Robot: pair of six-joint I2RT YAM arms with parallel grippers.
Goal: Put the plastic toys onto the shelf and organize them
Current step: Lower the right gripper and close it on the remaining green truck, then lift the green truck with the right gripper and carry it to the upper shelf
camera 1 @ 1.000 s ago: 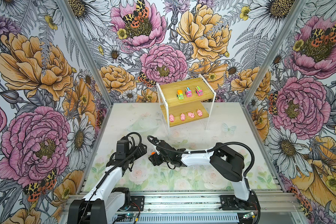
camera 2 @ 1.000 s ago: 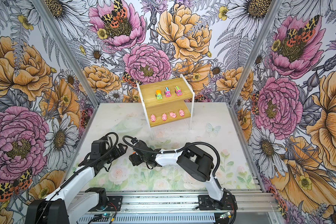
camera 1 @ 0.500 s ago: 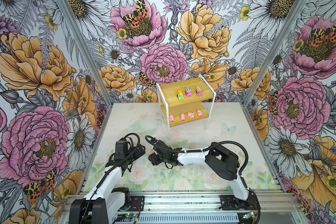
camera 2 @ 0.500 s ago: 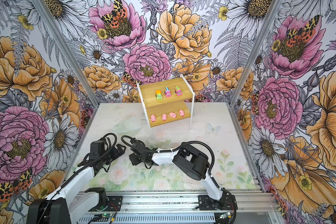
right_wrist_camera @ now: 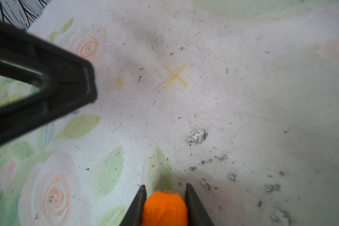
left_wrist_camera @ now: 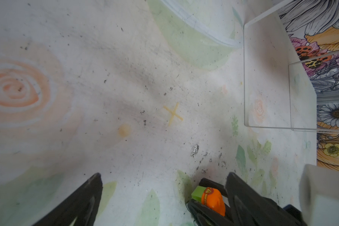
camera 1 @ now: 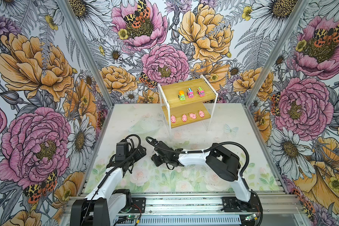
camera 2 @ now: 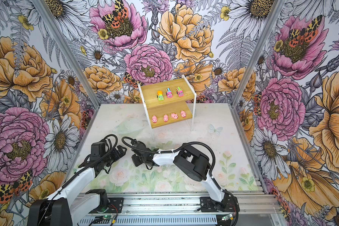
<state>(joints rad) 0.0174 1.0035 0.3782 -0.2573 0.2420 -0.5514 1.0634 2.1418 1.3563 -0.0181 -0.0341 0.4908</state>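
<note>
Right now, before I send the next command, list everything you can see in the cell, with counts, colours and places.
table: one, pale floral print, under everything
shelf: one, bamboo boards in a white frame, at the back of the table
pink pigs: four, pink, in a row on the lower board
shelved trucks: three, one orange-topped green and two pink with blue or green tops, in a row on the upper board
held truck: one, orange top on green, gripped low over the table's near middle
yellow cross: one, yellow, marked on the table
left end effector: one, black, open and empty
right end effector: one, black, shut on the held truck
</note>
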